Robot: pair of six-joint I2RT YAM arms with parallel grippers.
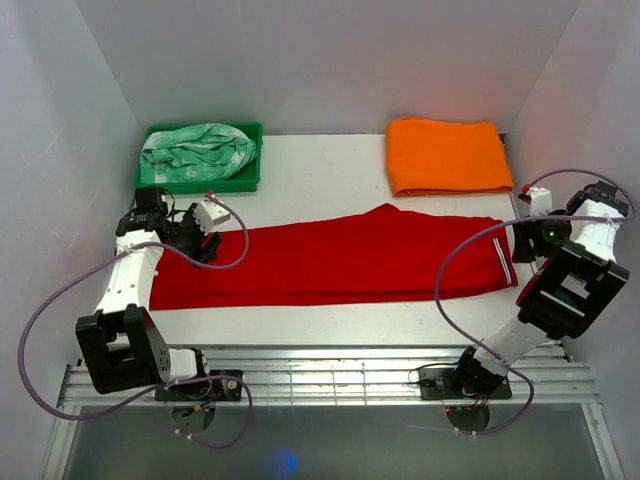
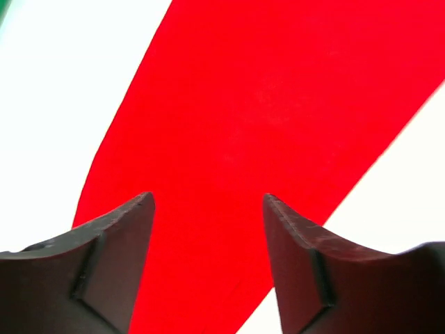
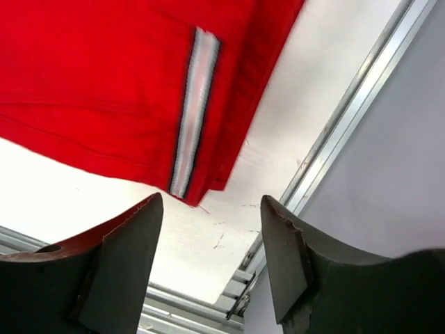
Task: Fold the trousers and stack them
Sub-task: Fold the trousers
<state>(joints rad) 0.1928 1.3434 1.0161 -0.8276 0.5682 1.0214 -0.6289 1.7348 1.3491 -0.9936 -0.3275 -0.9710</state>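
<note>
The trousers (image 1: 330,255) lie flat across the middle of the surface (image 1: 320,175), a long red band running from 9 o'clock to 3 o'clock in the top view. They look narrow enough to be doubled lengthwise, one leg laid over the other, though from above I cannot be sure of the layering. The end with the pale striped band (image 3: 193,111) points toward 3 o'clock and the plain end toward 9 o'clock.

The left claw (image 2: 208,198) hangs over the 9 o'clock end. Its jaws stand well apart, with red cloth spread flat below and nothing pinched between them. The right claw (image 3: 212,198) sits just off the 3 o'clock end, also spread wide and empty. In its wrist view the corner of the trousers lies toward 11 o'clock, and bare surface and the metal rail (image 3: 348,97) show between and beyond the jaws.

As for progress, I judge the first, lengthwise fold to be done and the cloth laid out straight. The crosswise folds are not yet made, since the trousers stretch nearly the full width between the two arms. Bringing one end over the other is probably next, and each claw would first need to close on an edge. After that comes the stacking. The folded orange cloth (image 1: 448,155) at 1 o'clock seems the likely pile. The green tray (image 1: 150,182) at 11 o'clock holds a crumpled mint patterned cloth (image 1: 195,150).
</note>
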